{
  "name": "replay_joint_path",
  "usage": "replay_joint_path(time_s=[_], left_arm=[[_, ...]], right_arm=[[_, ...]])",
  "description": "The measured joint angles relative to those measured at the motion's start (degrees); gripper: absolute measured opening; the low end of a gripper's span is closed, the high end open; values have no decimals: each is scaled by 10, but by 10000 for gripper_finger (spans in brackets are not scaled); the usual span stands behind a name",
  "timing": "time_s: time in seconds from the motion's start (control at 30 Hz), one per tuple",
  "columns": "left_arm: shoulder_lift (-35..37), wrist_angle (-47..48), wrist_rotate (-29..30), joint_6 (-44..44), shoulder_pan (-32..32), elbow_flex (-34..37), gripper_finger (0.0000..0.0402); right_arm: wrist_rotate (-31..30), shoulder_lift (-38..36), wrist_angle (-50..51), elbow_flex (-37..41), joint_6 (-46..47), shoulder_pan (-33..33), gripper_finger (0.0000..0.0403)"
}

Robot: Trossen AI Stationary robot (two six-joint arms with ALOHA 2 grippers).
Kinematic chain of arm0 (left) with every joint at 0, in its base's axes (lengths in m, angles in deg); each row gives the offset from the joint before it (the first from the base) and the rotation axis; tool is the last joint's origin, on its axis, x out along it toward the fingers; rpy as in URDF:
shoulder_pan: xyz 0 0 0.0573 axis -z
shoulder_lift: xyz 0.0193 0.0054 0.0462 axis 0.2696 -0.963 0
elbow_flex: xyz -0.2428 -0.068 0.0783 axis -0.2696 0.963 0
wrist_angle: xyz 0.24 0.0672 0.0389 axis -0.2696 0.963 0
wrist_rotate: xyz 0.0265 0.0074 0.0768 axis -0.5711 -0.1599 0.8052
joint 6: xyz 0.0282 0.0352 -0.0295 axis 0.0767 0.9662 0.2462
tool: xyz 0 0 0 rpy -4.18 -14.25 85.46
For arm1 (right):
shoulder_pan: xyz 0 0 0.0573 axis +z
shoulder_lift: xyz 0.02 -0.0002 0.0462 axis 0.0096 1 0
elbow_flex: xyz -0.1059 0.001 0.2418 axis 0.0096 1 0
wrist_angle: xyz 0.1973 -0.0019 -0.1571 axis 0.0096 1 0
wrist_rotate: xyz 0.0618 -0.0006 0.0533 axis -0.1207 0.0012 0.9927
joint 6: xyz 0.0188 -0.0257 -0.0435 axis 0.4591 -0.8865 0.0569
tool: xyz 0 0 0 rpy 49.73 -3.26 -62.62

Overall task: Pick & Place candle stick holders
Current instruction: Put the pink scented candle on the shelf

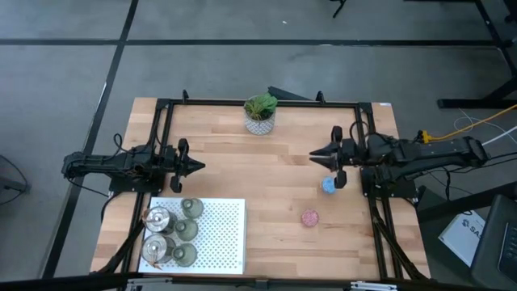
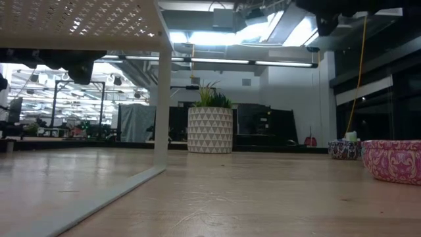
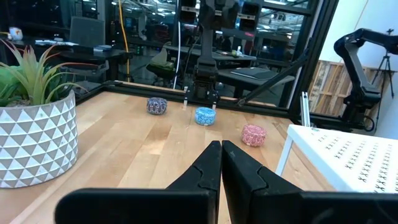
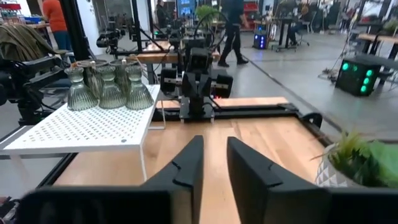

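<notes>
Five candle stick holders stand on the white perforated shelf (image 1: 218, 234), clustered at its end nearest the left arm: two shiny silver ones (image 1: 157, 218) and three olive-grey ones (image 1: 191, 208). Judged placed.

Three remain on the bare worktop (image 1: 266, 178), well apart from the shelf, on the right arm's side: blue holder (image 1: 329, 185), pink holder (image 1: 310, 217), and speckled purple holder (image 3: 157, 106), seen in the left wrist view just beside the blue one. So roughly five of eight done, three left.

Right tool (image 1: 317, 155) hovers near the blue holder, fingers slightly parted, holding nothing. Left tool (image 1: 196, 166) sits just off the shelf's far edge, fingers closed, empty.

Plant in white pot (image 1: 260, 114) stands beyond the shelf at the worktop's far edge.
</notes>
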Motion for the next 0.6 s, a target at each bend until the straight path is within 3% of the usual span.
replay_joint_path(time_s=[0.6], left_arm=[[0,0,0,0,0,0,6]], right_arm=[[16,99,-2,0,12,0,290]])
